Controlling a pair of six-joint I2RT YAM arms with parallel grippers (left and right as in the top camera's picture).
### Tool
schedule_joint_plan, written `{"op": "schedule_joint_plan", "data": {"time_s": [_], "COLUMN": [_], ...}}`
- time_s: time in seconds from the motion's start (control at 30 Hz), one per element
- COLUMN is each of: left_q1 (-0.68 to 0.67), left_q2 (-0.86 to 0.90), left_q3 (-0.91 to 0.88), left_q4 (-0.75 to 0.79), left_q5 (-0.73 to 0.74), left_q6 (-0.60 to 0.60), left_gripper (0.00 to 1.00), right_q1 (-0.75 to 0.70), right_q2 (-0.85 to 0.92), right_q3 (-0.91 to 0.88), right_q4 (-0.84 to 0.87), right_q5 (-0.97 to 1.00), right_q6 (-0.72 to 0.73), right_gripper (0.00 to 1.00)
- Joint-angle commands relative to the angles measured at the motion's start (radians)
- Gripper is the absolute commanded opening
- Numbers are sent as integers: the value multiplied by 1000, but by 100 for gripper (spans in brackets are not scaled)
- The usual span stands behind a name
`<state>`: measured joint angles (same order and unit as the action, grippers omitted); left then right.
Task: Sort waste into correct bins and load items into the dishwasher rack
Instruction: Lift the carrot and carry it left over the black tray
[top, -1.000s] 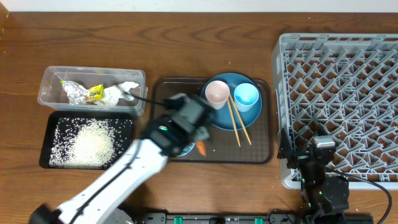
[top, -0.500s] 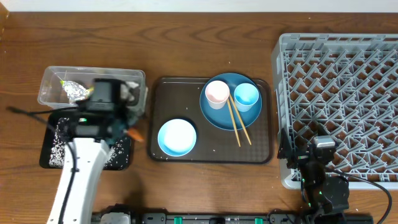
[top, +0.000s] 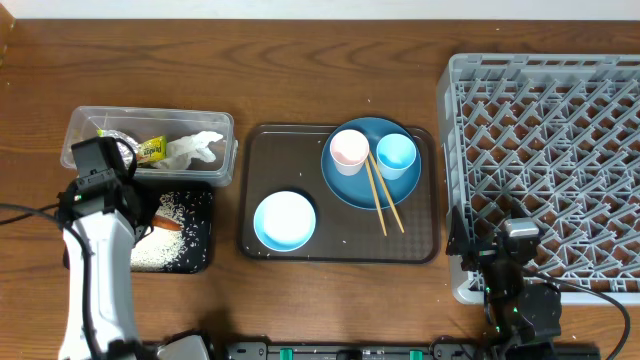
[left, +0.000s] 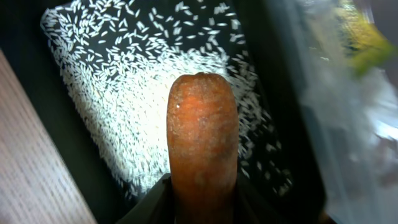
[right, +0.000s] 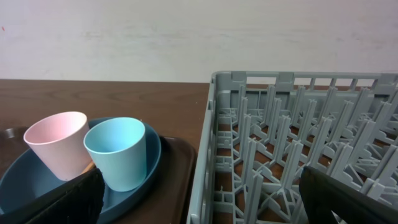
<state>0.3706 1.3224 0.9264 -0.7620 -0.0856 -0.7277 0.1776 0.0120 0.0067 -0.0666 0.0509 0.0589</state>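
So right now your left pincer (left: 202, 202) is clamping the thinner end of the small orange carrot (left: 202, 137), and it's hanging over the shallow black rectangular tray (top: 212, 240), right above the pile of loose white rice grains (left: 124, 93). Looks like the drop step to me.

Stuff I'd be watching:
- You're holding it above the rice, not on it. If you're letting go from up there, the carrot is probably going to thump into the pile and kick grains over the low rim onto the tabletop.
- The clear plastic rectangular tub (top: 150, 112) is sitting just beside the tray, with the crumpled silver foil with yellow-green wrapper (top: 150, 149) and the crumpled white tissue (top: 195, 148) already in it. The wrist view is showing that tub wall close on one side, so drifting that way risks a bounce off the wall or landing in the wrong bin.
- A round carrot is going to roll, so it may end up against the tray edge.

Your right pincer (top: 518, 228) is sitting wide apart and holding nothing, by the near corner of the large square grey plastic crate (top: 545, 70). The large round blue plate (top: 345, 190), small pale pink cup (top: 349, 150), small light blue cup (top: 396, 153), wooden chopsticks (top: 385, 200) and white bowl (top: 285, 220) are all waiting on the dark brown serving tray (top: 270, 160), so loading isn't started.
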Motion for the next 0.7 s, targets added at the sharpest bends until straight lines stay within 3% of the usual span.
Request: {"op": "schedule_joint_plan", "data": {"time_s": [0.0,0.43,0.53,0.67], "left_q1": [26,60,60,60], "left_q2": [64,271,269,269], "left_q3": [-8,-8,-8,1], "left_q4": [36,152,170,169], "left_q5": [-16,-16,-16,-16], "left_q6": [16,-10,-9,3], "left_gripper": [30,31,43,46], "right_q1": [-16,-16,-16,-16], "right_q2": [-5,-5,-5,-5], "right_q3": [-1,-1,-1,-1], "right_q4": [-5,-5,-5,-5], "right_q5": [-3,-3,-3,-3], "right_q6": [-12,-11,-11,-11], "right_gripper": [99,99,99,99]}}
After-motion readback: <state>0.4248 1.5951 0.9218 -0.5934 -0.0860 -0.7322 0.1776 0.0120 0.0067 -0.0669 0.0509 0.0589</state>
